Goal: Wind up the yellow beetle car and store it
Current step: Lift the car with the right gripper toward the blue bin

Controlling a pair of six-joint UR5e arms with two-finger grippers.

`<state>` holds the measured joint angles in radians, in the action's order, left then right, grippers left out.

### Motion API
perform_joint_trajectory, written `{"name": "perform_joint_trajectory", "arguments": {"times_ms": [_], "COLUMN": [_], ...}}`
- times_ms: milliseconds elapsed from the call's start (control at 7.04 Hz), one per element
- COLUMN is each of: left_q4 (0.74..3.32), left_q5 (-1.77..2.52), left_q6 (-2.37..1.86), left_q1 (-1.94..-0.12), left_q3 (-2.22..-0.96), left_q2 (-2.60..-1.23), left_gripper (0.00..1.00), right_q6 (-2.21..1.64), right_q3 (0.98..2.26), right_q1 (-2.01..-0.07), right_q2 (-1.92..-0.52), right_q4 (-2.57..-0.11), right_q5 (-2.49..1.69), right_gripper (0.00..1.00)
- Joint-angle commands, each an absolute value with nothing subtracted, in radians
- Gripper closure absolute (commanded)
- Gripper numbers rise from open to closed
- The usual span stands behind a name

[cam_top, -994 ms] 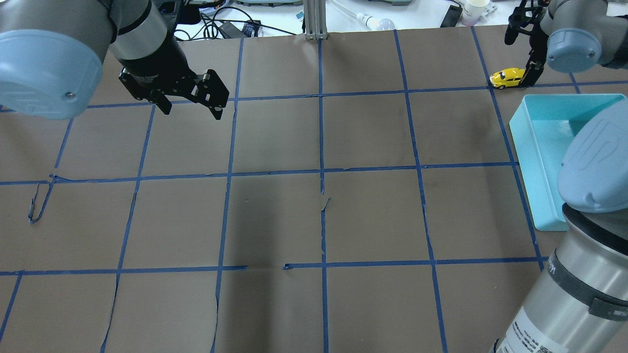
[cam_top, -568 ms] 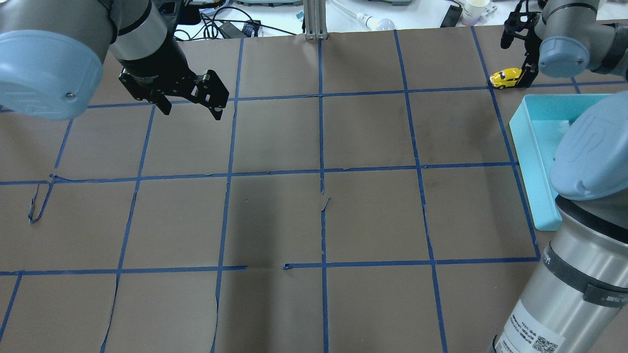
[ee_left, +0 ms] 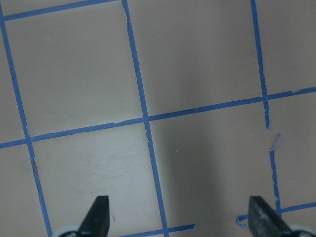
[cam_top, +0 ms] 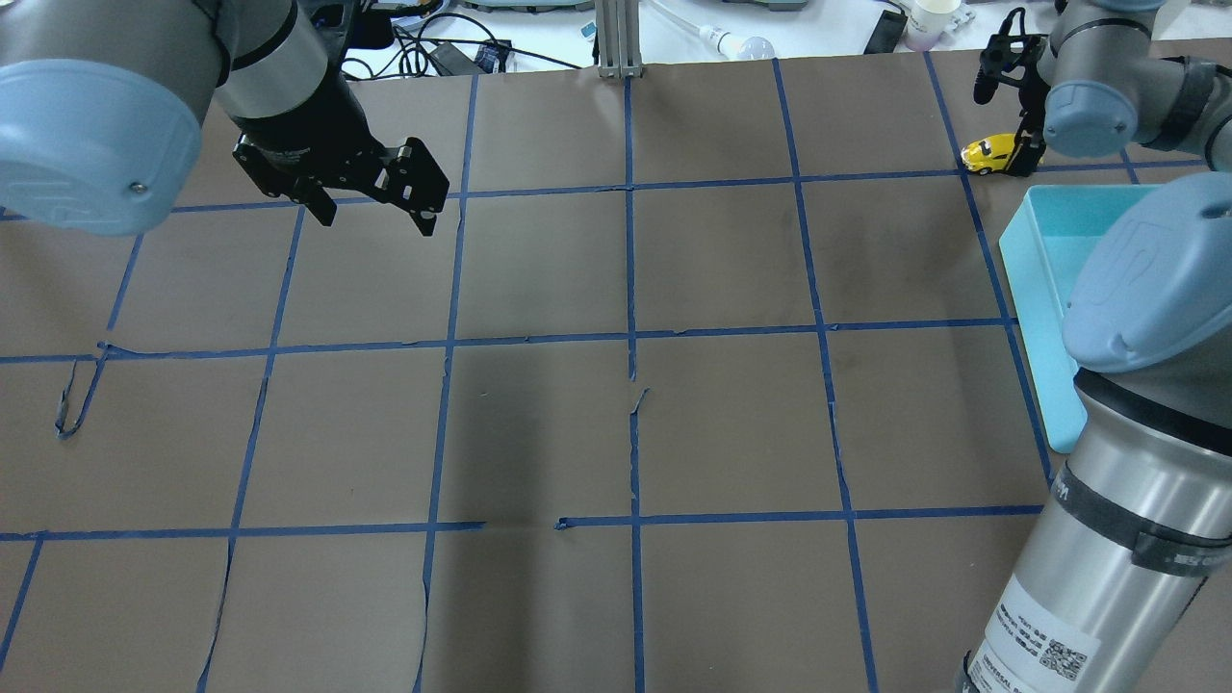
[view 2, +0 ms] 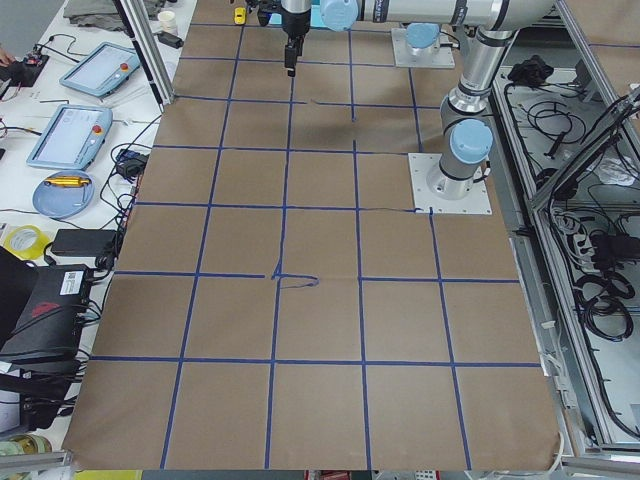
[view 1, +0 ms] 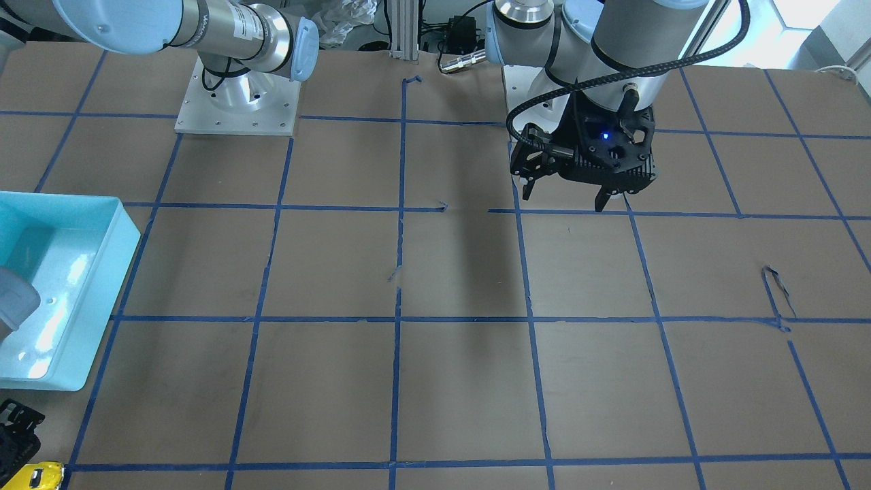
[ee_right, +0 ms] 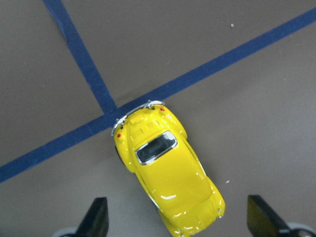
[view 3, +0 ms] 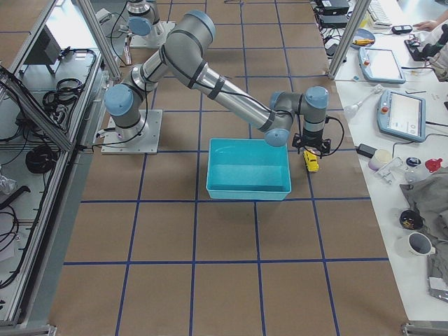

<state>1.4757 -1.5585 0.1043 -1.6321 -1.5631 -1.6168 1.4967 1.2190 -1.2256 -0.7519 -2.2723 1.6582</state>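
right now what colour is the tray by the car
Light turquoise tray, clearest in exterior right view.

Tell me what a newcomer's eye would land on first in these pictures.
The yellow beetle car stands out most: a glossy spot of colour on the brown table, one end at a blue tape crossing, beside the turquoise bin on the robot's right. The right gripper hangs open directly above it, fingertips wide on either side. The left gripper hangs open far off on the other side.

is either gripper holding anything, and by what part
Nothing is held. The right gripper is open over the yellow beetle car; the left gripper is open too.
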Motion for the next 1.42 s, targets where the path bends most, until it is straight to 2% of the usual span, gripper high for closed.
{"name": "perform_joint_trajectory", "arguments": {"times_ms": [0, 142, 284, 426, 568, 710, 1278], "left_q4": [1.476, 1.476, 1.476, 1.476, 1.476, 1.476, 1.476], "left_q5": [-1.559, -1.560, -1.560, -1.560, -1.560, -1.560, -1.562], "left_q6": [0.104, 0.104, 0.104, 0.104, 0.104, 0.104, 0.104], "left_q1": [-1.632, -1.632, -1.632, -1.632, -1.634, -1.632, -1.632], "left_q3": [-1.563, -1.563, -1.563, -1.563, -1.563, -1.563, -1.563], "left_q2": [-1.617, -1.617, -1.617, -1.617, -1.617, -1.617, -1.617], "left_gripper": [0.00, 0.00, 0.00, 0.00, 0.00, 0.00, 0.00], "right_q6": [1.500, 1.500, 1.499, 1.497, 1.493, 1.488, 1.499], "right_q3": [1.210, 1.210, 1.209, 1.210, 1.212, 1.213, 1.210], "right_q1": [-1.226, -1.226, -1.226, -1.226, -1.226, -1.226, -1.227], "right_q2": [-0.726, -0.721, -0.721, -0.722, -0.726, -0.729, -0.788], "right_q4": [-2.272, -2.272, -2.270, -2.270, -2.269, -2.264, -2.258], "right_q5": [1.658, 1.657, 1.657, 1.658, 1.664, 1.669, 1.645], "right_gripper": [0.00, 0.00, 0.20, 0.56, 0.97, 1.00, 1.00]}}
